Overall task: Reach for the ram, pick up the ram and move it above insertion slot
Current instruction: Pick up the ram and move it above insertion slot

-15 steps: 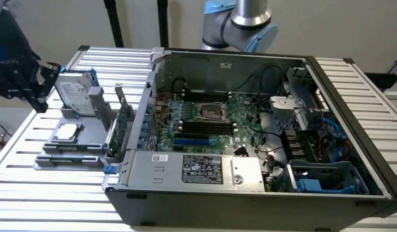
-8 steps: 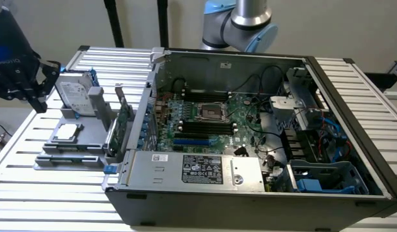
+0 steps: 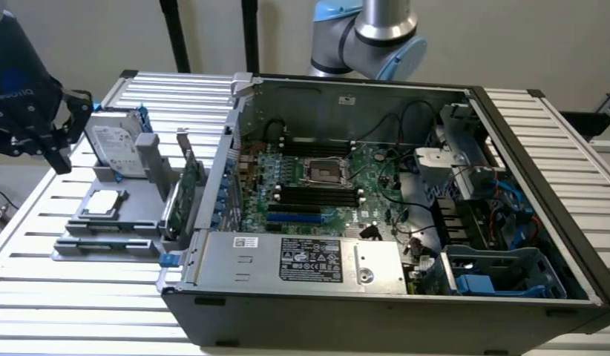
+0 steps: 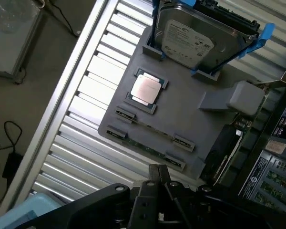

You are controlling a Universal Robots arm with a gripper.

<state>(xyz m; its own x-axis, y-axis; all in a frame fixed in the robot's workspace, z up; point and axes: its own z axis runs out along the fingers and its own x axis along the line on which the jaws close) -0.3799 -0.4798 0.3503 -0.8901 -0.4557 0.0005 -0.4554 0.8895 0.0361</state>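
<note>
Currently, the ram [image 3: 107,243] [image 4: 148,149] lies in the grey holder tray [image 3: 117,219] [image 4: 181,109], in the slot along the tray edge farthest from the hard drive. Its long axis runs parallel to that edge; in the exterior view it points from that view's left to its right. You see it as a narrow green strip, with a dark clip at each end. Whether chips sit on it cannot be told.

On the same tray, note the square silver processor [image 3: 105,202] [image 4: 145,89] beyond a second slot next to the ram's. The hard drive [image 3: 117,144] [image 4: 195,40], with blue rails, stands upright at the far end. A green expansion card [image 3: 191,185] stands on edge at the tray's side nearest the open computer case [image 3: 384,222].

The gripper [image 3: 58,156] [image 4: 158,174] hangs above the slatted metal surface [image 3: 67,311] [image 4: 100,71], at the exterior view's left of the hard drive. It is apart from the ram. Its jaws are together and hold nothing.
</note>
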